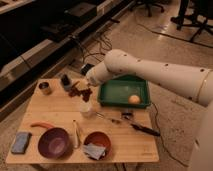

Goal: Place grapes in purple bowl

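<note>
Arm reaches in from the right across the wooden worktop [55, 107]. Tool [84, 89] hangs above the worktop's back-middle, pinching the grapes [80, 92], a dark lumpy bunch held clear of the surface, over a small white cup [86, 108]. Purple bowl [53, 142] sits at the front left, well apart from the grapes. Orange-red bowl [97, 144] with grey cloth just beside it to the right. Green tray [111, 95] at back right holds one orange fruit [134, 99].
</note>
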Robot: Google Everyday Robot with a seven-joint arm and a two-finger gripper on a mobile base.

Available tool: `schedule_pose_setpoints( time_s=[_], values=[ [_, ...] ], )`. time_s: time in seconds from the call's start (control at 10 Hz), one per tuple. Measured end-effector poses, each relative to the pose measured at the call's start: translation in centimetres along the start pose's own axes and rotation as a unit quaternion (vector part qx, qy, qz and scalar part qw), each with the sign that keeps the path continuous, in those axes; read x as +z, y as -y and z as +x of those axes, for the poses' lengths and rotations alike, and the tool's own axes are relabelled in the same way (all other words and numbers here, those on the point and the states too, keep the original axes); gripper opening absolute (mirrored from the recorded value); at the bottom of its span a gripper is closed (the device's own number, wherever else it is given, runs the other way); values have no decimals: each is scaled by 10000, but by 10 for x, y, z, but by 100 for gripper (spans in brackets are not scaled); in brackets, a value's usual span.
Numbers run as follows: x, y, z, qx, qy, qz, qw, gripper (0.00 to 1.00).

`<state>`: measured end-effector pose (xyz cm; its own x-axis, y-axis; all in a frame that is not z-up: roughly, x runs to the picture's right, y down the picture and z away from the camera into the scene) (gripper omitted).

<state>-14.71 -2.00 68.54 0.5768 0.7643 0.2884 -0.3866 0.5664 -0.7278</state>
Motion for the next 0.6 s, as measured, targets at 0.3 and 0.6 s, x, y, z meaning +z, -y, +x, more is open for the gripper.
schedule_pose_setpoints(
  time_s=[0.3,0.6],
  values=[
    [39,-54,-17,-322,87,-991,9945,0],
    [62,-111,-3,-591,-69,-1559,9860,0]
  ],
)
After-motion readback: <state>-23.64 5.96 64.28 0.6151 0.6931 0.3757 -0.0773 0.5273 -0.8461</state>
